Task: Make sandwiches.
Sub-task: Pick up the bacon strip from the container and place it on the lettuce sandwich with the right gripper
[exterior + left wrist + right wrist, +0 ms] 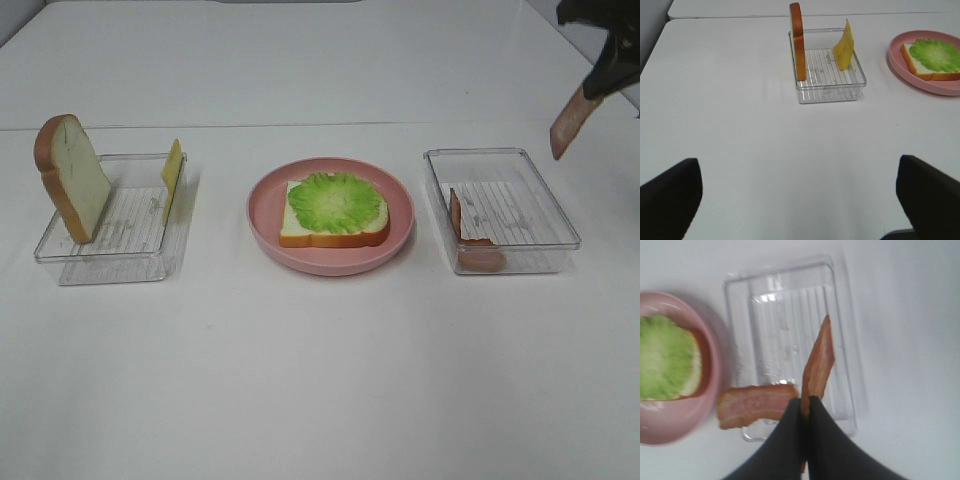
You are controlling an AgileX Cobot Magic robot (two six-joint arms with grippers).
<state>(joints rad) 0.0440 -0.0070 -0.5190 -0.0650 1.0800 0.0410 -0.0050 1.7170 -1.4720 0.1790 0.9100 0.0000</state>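
Holding one bacon strip (572,125) clenched in your right gripper (597,85) at about two o'clock over the table (320,390), its long axis hanging toward seven, you have the lettuce-topped bread (298,232) on the pink plate (330,266) lying at roughly eight o'clock from it, seemingly well apart.

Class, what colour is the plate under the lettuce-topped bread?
Pink; the plate shows best in the exterior high view.

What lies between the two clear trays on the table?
The pink plate, carrying a bread slice topped with lettuce; the exterior high view shows it.
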